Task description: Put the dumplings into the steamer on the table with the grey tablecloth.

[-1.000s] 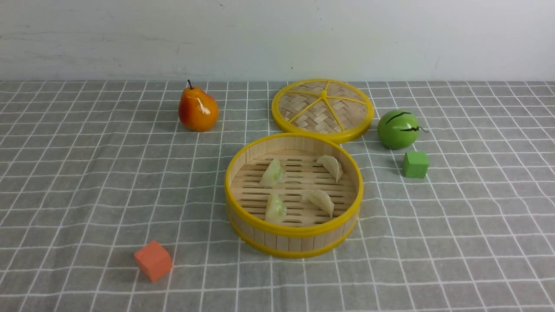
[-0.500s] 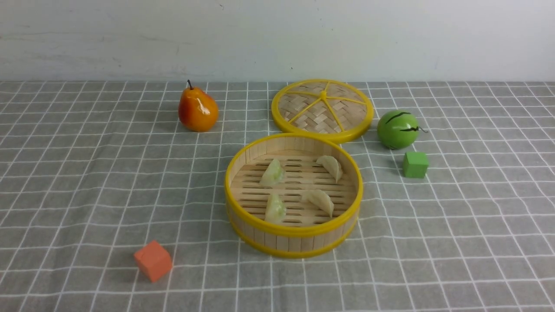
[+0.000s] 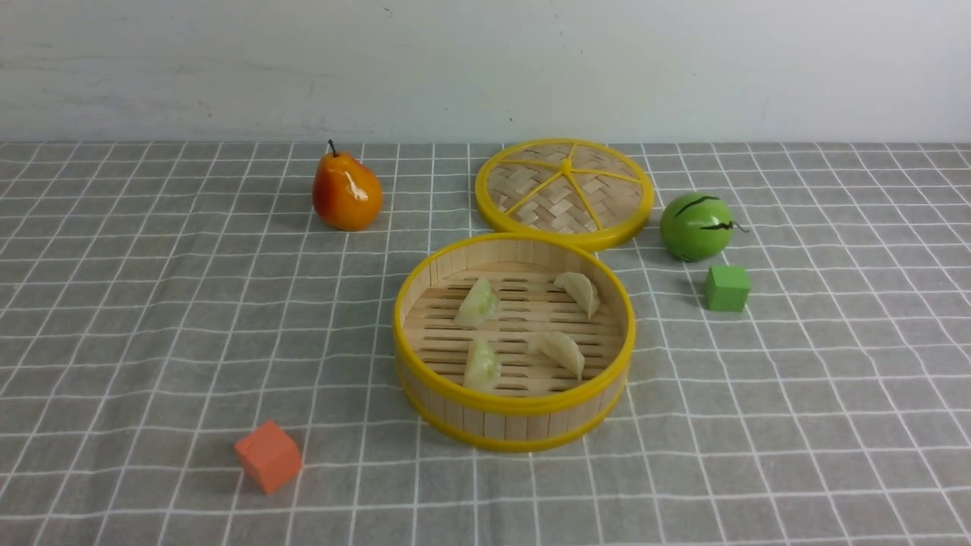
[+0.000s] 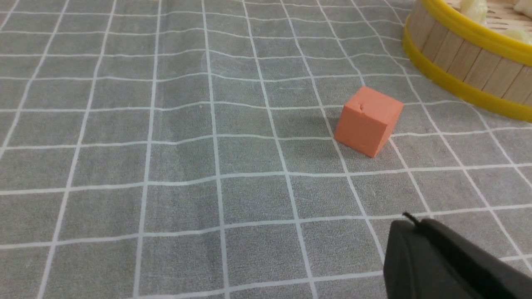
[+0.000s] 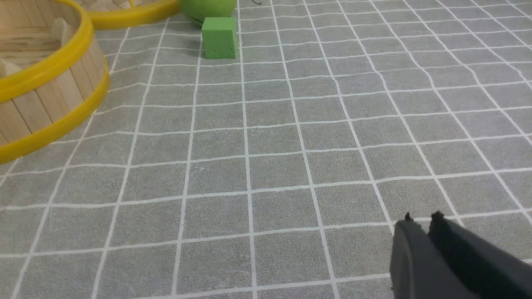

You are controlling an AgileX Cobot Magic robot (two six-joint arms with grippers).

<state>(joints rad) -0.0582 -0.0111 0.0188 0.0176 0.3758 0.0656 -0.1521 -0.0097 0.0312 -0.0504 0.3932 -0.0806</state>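
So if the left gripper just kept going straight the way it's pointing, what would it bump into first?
Probably the orange cube: it lies ahead of the left gripper, with only bare grey tablecloth between. The steamer sits farther off to the side. Depth is hard to judge.

Left wrist view: steamer (image 4: 465,62) cropped at corner, only a wall arc showing; dumplings (image 4: 471,7) seen just as slivers above the rim. Left gripper (image 4: 419,226) cut off by frame edge, one dark mass, jaw gap not discernible. Right wrist view: steamer (image 5: 45,83) clipped, floor mostly out of frame; lid (image 5: 137,14) reduced to a yellow rim strip; green fruit (image 5: 208,8) cropped at top. Right gripper (image 5: 420,220) partly out of frame, only tips visible. Front view: neither arm visible.
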